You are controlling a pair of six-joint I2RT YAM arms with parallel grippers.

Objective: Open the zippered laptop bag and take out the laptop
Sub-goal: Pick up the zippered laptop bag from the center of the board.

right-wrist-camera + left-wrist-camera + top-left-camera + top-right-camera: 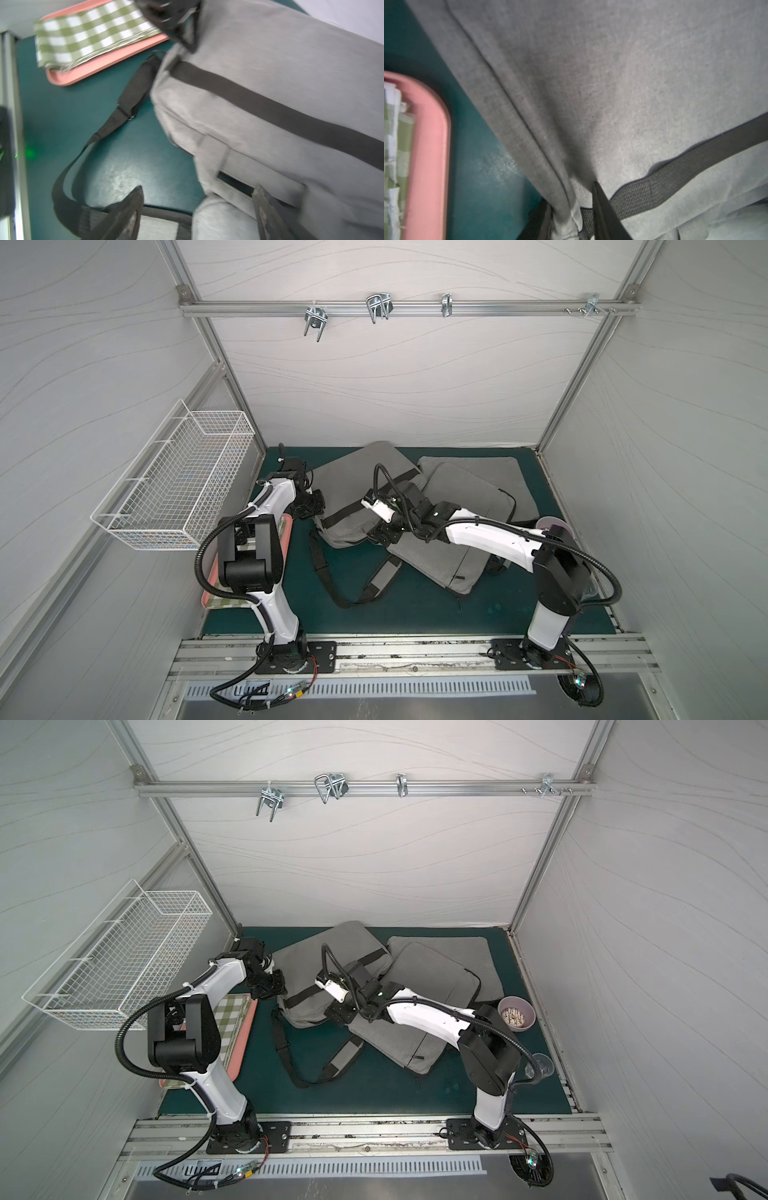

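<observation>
Step in hand, as a judgement: regrasp. No zipper opening and no laptop visible, so the bag reads as not yet opened.

Laptop bag (365, 493) sits centre of the green mat (415, 614) in both top views, leaning on two more grey sleeves (457, 506) to its right; shoulder strap (320, 568) trails toward the bottom of the frame.

Left gripper (309, 508) is at the bag's left edge. Left wrist view: a fold of bag fabric (566, 207) lies between the fingers (604, 207), jaws partly apart; cannot tell whether they pinch it.

Right gripper (197, 209) is at the bag's lower edge, jaws spread wide, nothing between them, one finger (268, 214) against the bag, next to a dark slot (234, 184).

Next move, probably: find the zipper pull; it isn't resolvable in any view. One arm would then pin the fabric, the other pull along the seam.

Containers:
- pink tray (245, 1027), left of frame: green checked cloth (235, 1019)
- bowl (516, 1014), right: a donut-like item
- clear cup (542, 1065), lower right: contents unclear
- wire basket (183, 485) on left wall: contents unclear
</observation>
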